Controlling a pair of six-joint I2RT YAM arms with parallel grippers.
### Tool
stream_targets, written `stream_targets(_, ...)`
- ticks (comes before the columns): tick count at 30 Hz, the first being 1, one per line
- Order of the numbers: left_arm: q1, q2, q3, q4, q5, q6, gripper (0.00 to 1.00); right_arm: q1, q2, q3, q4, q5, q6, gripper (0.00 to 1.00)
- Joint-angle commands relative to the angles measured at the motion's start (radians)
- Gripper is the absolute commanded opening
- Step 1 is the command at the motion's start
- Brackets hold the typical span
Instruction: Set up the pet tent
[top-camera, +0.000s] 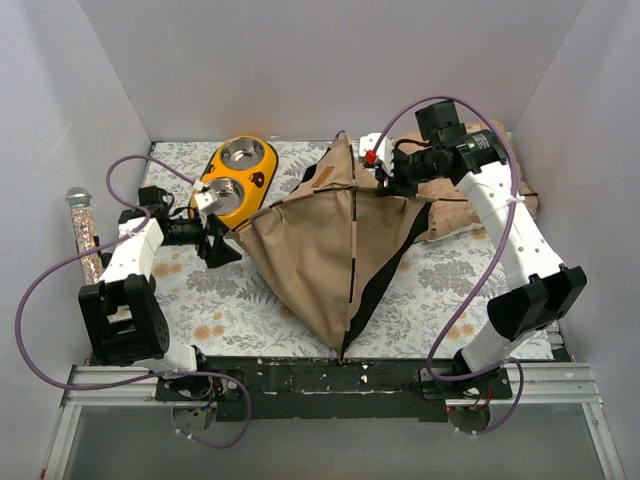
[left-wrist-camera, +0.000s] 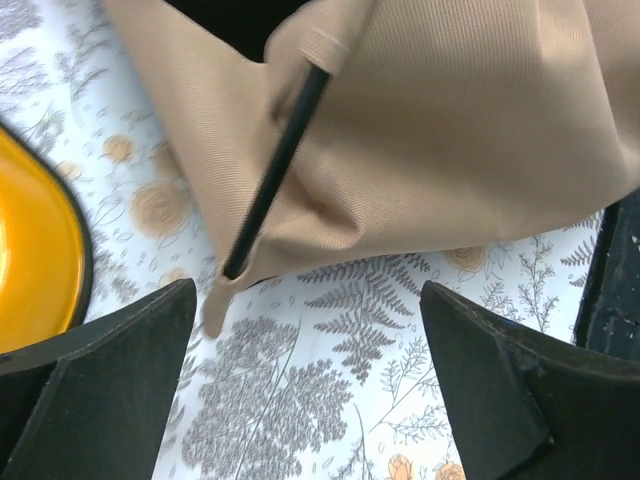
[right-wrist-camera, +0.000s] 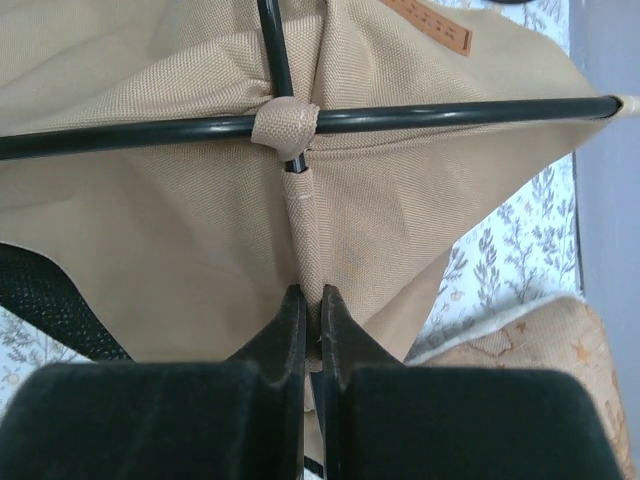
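The pet tent (top-camera: 320, 245) lies partly raised on the floral mat, tan fabric with black crossing poles (top-camera: 353, 195) and a brown label (top-camera: 322, 178). My left gripper (top-camera: 222, 243) is open and empty at the tent's left corner. In the left wrist view the gripper (left-wrist-camera: 310, 335) is just short of that corner, where a pole end (left-wrist-camera: 235, 265) sits in the tan fabric (left-wrist-camera: 450, 150). My right gripper (top-camera: 388, 183) is at the tent's right side. In the right wrist view it (right-wrist-camera: 312, 300) is shut on the tan pole sleeve below the pole crossing (right-wrist-camera: 285, 122); the label (right-wrist-camera: 430, 25) is beyond.
A yellow double steel bowl (top-camera: 238, 175) stands at the back left, close to my left gripper, and shows in the left wrist view (left-wrist-camera: 30, 260). A patterned cushion (top-camera: 480, 190) lies at the back right under the right arm. A glittery tube (top-camera: 85, 230) stands by the left wall.
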Motion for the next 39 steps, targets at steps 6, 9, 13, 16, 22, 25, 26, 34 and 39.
stream_targets(6,0.13,-0.087,0.177,-0.327,-0.085,0.211,0.98,0.113,0.059,0.019,0.096,0.052,0.024,0.01)
stream_targets(9,0.158,-0.112,0.172,-0.299,-0.044,0.178,0.98,0.136,0.074,0.029,0.096,0.059,0.016,0.01)
stream_targets(13,0.169,-0.126,0.221,-0.255,0.087,0.111,0.93,0.19,0.091,0.033,0.099,0.091,0.003,0.02)
stream_targets(16,0.166,-0.112,0.264,-0.27,0.165,0.142,0.71,0.205,0.123,0.111,0.091,0.111,0.084,0.25)
stream_targets(22,0.123,-0.032,0.368,-0.313,0.193,0.168,0.52,0.204,0.121,0.233,0.068,0.115,0.278,0.54)
stream_targets(25,0.063,-0.008,0.399,-0.27,0.185,0.109,0.5,0.204,0.061,0.182,0.131,0.096,0.363,0.62)
stream_targets(26,0.042,-0.003,0.405,-0.236,0.182,0.075,0.5,0.204,0.048,0.168,0.151,0.092,0.384,0.63)
stream_targets(34,-0.101,-0.012,0.425,-0.052,0.179,-0.08,0.4,0.233,0.07,0.279,0.261,0.021,0.668,0.61)
stream_targets(39,-0.153,-0.034,0.425,0.034,0.171,-0.146,0.36,0.299,0.057,0.227,0.353,0.009,0.864,0.59)
